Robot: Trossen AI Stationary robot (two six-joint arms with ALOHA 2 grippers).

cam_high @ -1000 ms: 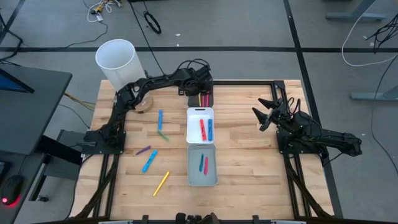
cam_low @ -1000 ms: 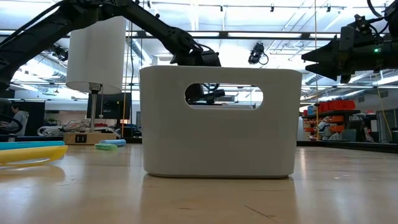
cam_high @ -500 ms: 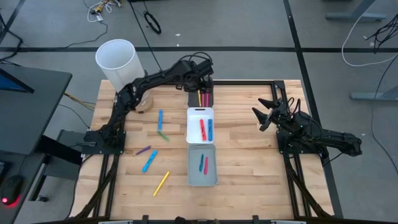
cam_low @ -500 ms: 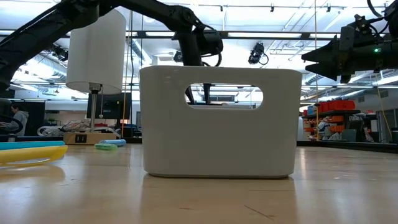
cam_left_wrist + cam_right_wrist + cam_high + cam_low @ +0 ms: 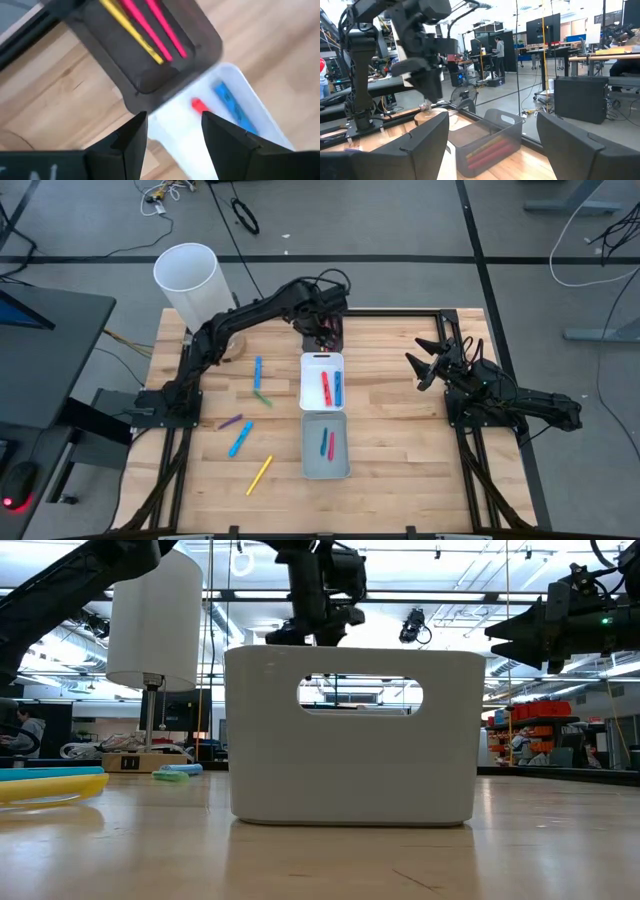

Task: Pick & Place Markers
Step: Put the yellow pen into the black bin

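My left gripper (image 5: pixel 325 330) hangs open and empty above the black tray (image 5: pixel 210 45) at the table's far edge; a yellow marker (image 5: pixel 131 31) and two pink-red ones (image 5: pixel 165 30) lie in that tray. The white tray (image 5: pixel 304 380) holds a red marker (image 5: pixel 326 387) and a blue one (image 5: pixel 338 387). The grey tray (image 5: pixel 305 445) holds a blue and a pink marker. Loose on the wood left of the trays lie a blue marker (image 5: pixel 257 370), a green (image 5: pixel 262 397), a purple (image 5: pixel 231 422), another blue (image 5: pixel 240 438) and a yellow one (image 5: pixel 260 474). My right gripper (image 5: pixel 421 364) waits open at the right.
A tall white cylinder (image 5: pixel 187 280) stands at the far left corner, beside the left arm's reach. The three trays sit in a row down the table's middle. In the low view the grey tray's wall (image 5: pixel 350 750) hides what lies behind it. Bare wood lies between the trays and my right arm.
My left gripper has risen from low over the black tray to well above it, as the low view shows it climbing from behind the near tray's handle slot to above its rim. The right arm has kept still.
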